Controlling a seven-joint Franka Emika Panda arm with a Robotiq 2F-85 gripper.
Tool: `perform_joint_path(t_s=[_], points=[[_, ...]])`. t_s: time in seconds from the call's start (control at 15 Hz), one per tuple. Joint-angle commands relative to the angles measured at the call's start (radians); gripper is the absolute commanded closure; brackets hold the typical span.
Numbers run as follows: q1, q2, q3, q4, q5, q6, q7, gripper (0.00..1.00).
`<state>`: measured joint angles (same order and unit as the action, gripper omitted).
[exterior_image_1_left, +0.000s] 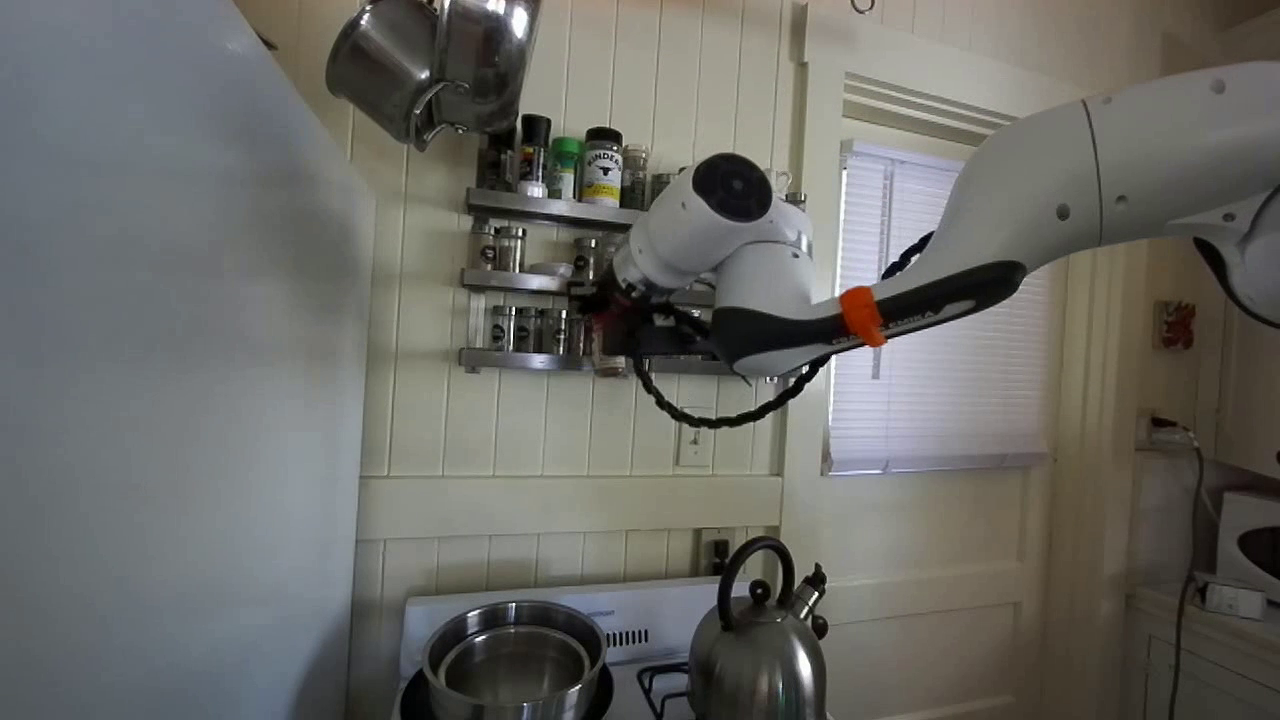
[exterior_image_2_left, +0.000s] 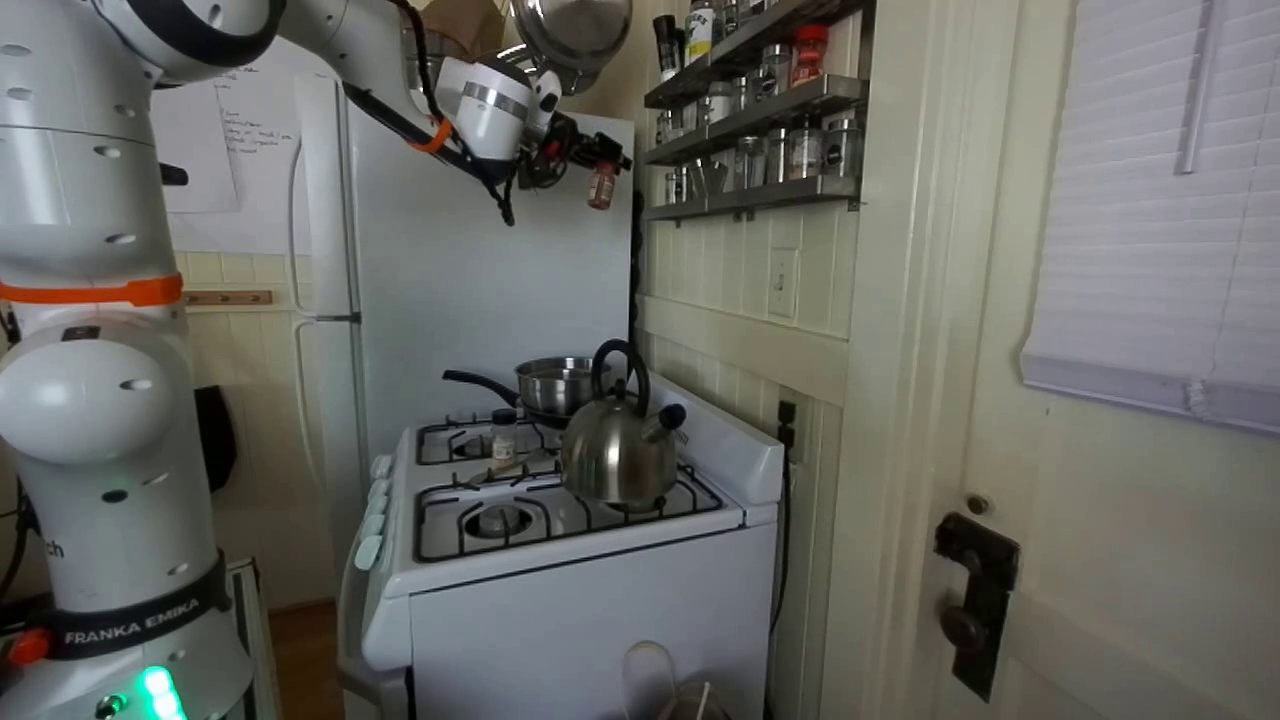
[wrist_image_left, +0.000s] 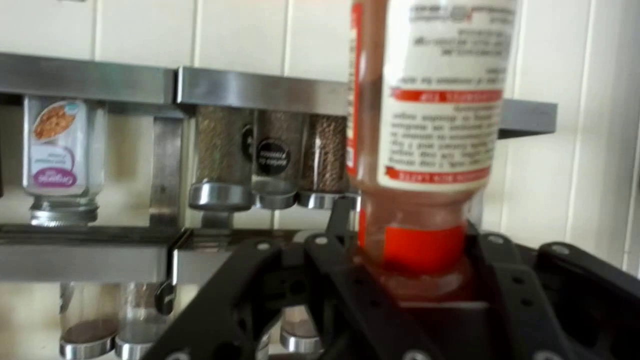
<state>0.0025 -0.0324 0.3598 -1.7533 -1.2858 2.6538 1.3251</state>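
Shelves of grey metal (wrist_image_left: 265, 90) run upside down across the wrist view, bearing clear glass spice jars with silver lids (wrist_image_left: 274, 155), and before them we find the black two-fingered gripper (wrist_image_left: 412, 245) closed on the narrow end of a small see-through bottle with reddish-brown contents and a white-and-red label (wrist_image_left: 435, 125), holding it. Only here can we make out the red bands and small print on that label. In an exterior view we see what that close look hides: the bottle hangs almost upright beneath the gripper, near the shelves, against the white refrigerator (exterior_image_2_left: 490, 270); below, a brushed-steel kettle with a black handle (exterior_image_2_left: 618, 455), a round steel pot (exterior_image_2_left: 555, 385) and a small dark-lidded jar (exterior_image_2_left: 503, 443) stand on the white gas stove (exterior_image_2_left: 590, 600). In an exterior view the white jointed arm (exterior_image_1_left: 1040, 190) crosses in front of closed white blinds (exterior_image_1_left: 940, 410), the bottle half lost in shadow before the lowest shelf (exterior_image_1_left: 530, 360); two polished steel pots (exterior_image_1_left: 385, 70) hang overhead, and only from this angle do we see a smaller rim inside the round steel pot.
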Motion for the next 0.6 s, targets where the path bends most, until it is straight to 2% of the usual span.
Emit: perform_joint_path(t_s=[0.0, 0.33, 0.47, 0.53], points=[[0.021, 0.009, 0.028, -0.087, -0.146, 0.036, 0.178, 0.79], [0.047, 0.046, 0.059, -0.148, -0.42, 0.128, 0.427, 0.79], [0.047, 0.053, 0.064, -0.17, -0.474, 0.169, 0.496, 0.79], [0.039, 0.05, 0.057, -0.172, -0.45, 0.226, 0.491, 0.79]])
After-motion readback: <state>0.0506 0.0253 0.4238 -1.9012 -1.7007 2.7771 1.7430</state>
